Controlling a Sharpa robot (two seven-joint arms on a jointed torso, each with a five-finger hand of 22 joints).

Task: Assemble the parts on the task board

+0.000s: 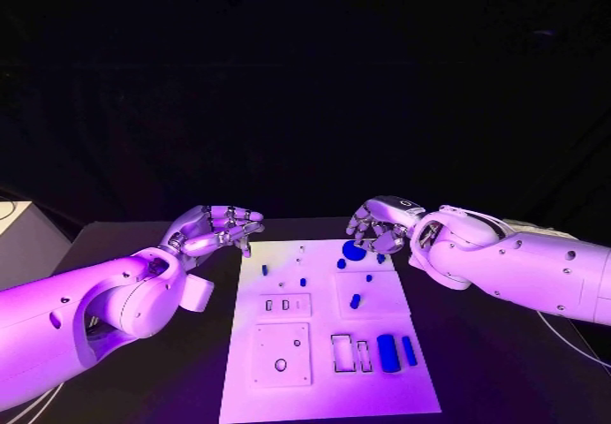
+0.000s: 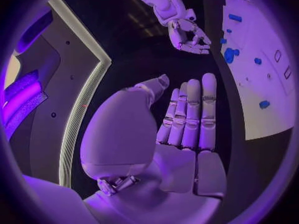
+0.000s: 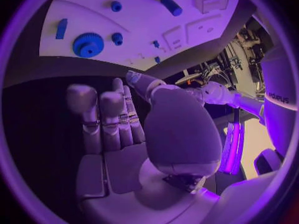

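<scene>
**Inspector:** Status of the task board point(image 1: 328, 353), please.

**Onlooker:** It lies in the lower middle of the head view, running up to the two hands. Blue parts are scattered on it. A gear point(image 1: 354, 251) sits near the board's top edge, just under the right hand point(image 1: 380, 227). A short peg point(image 1: 355, 301) lies mid-board. Two long bars point(image 1: 387, 352) lie side by side at lower right, next to the rectangular slots point(image 1: 343, 351), not in them. A few small studs are dotted near the top.

**Inspector:** Anything seated?

**Onlooker:** Not that I can confirm. The slots at lower right look unfilled, and so do the small ones at centre left. The studs are too small to say whether they stand in holes or merely rest there. My judgement: assembly is at or close to its start, with nearly everything left.

**Inspector:** The hands?

**Onlooker:** The left hand point(image 1: 214, 228) hovers at the board's upper left corner, fingers reaching mostly to the right in the head view; its own wrist camera shows them straight, side by side and empty point(image 2: 187, 119). The right hand hangs over the gear end, fingers bent down. Its wrist view shows a bare palm, fingers point(image 3: 109, 119) bent, nothing gripped. Neither hand touches a part.
</scene>
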